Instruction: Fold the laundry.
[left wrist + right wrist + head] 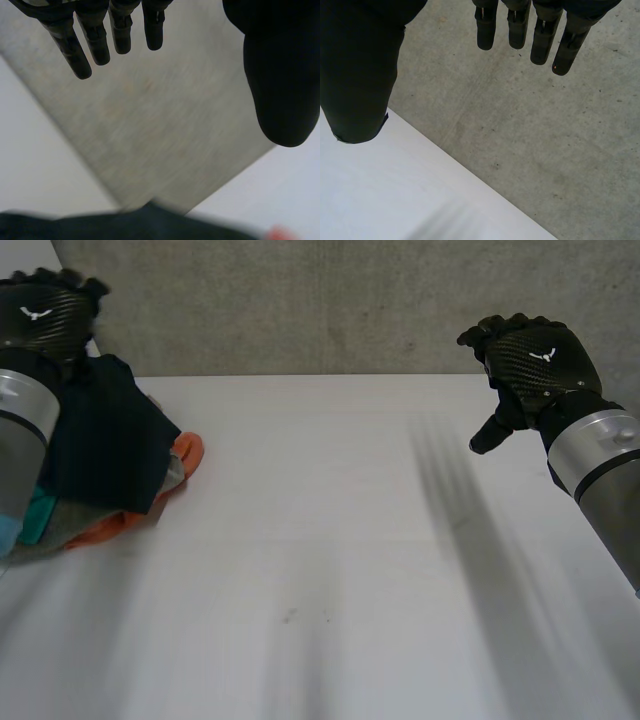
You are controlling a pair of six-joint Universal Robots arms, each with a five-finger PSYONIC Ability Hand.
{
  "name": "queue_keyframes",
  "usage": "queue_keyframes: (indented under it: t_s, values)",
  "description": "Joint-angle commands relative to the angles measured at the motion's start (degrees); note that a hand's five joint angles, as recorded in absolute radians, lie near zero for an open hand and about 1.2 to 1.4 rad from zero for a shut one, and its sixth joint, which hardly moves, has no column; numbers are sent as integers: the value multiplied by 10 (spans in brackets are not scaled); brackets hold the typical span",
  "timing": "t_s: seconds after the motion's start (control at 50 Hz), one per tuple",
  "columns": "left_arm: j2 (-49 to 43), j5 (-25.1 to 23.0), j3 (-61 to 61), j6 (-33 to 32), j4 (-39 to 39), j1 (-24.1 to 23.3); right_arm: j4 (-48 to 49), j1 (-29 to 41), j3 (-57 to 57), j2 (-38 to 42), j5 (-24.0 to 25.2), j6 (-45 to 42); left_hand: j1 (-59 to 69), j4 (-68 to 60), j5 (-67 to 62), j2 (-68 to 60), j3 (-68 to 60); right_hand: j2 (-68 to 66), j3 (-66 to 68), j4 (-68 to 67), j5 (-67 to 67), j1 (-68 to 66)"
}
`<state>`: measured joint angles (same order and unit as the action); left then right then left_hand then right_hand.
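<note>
My left hand [45,318]: open, empty, close over the laundry pile [108,445].
My right hand [540,360]: open, empty, well apart from it.

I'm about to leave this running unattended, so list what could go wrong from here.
1. The dark cloth lies on top of the orange garment and others in one heap; the open left hand above it may lift several at once.
2. The left arm hides part of the heap in the head view, so a grasp could miss.
3. The open right hand hangs far across the table, too far to steady the heap.
</note>
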<state>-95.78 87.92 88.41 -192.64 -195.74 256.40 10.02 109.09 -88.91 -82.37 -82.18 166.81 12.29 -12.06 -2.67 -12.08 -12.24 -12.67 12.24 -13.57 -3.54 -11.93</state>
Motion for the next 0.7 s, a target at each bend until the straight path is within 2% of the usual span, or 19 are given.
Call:
queue_keyframes:
  t_s: [0.02,0.08,0.14,0.16,0.22,0.3,0.34,0.4,0.5,0.56,0.58,0.62,0.64,0.7]
  values:
    - [-176,49,-123,-293,-2,112,0,3,-1,0,4,0,-23,21,27,21,22,27,-22,36,35,19]
    - [-214,61,-147,-345,-10,139,0,5,-2,1,4,-1,-19,17,23,17,19,27,-22,36,35,19]
    - [-243,63,-160,-364,-32,155,0,6,-4,2,4,-2,-2,0,6,0,2,27,-22,36,35,19]
    - [-256,66,-165,-369,-52,161,0,7,-5,5,5,-2,39,-42,-36,-42,-40,27,-22,36,35,19]
    - [-264,68,-171,-368,-73,162,0,7,-5,13,4,-2,192,-195,-189,-195,-193,27,-22,36,35,19]
    - [-261,67,-169,-363,-101,148,-2,7,-5,25,4,-2,676,-678,-672,-678,-676,27,-22,36,35,19]
    - [-257,67,-167,-359,-108,134,-2,7,-5,26,4,-3,677,-679,-673,-679,-678,27,-22,36,35,19]
    - [-217,67,-163,-335,-125,89,-1,7,-4,26,4,-3,677,-679,-673,-679,-678,27,-22,36,35,19]
    - [-159,67,-159,-258,-146,11,0,1,0,25,4,-2,677,-679,-673,-679,-678,27,-22,36,35,19]
    - [-153,67,-159,-224,-145,-28,0,-1,5,25,3,-1,677,-679,-673,-679,-678,27,-22,36,35,19]
    - [-153,67,-160,-199,-144,-59,0,-2,6,25,3,-1,677,-679,-673,-679,-678,27,-22,36,35,19]
    - [-157,67,-159,-173,-141,-91,0,-3,8,25,1,-1,677,-679,-673,-679,-678,27,-22,36,35,19]
    - [-163,65,-156,-153,-136,-126,0,-4,8,24,-1,-2,677,-679,-673,-679,-678,27,-22,36,35,19]
    - [-187,65,-155,-123,-129,-175,1,-6,11,24,-1,-3,677,-679,-673,-679,-678,27,-22,36,35,19]
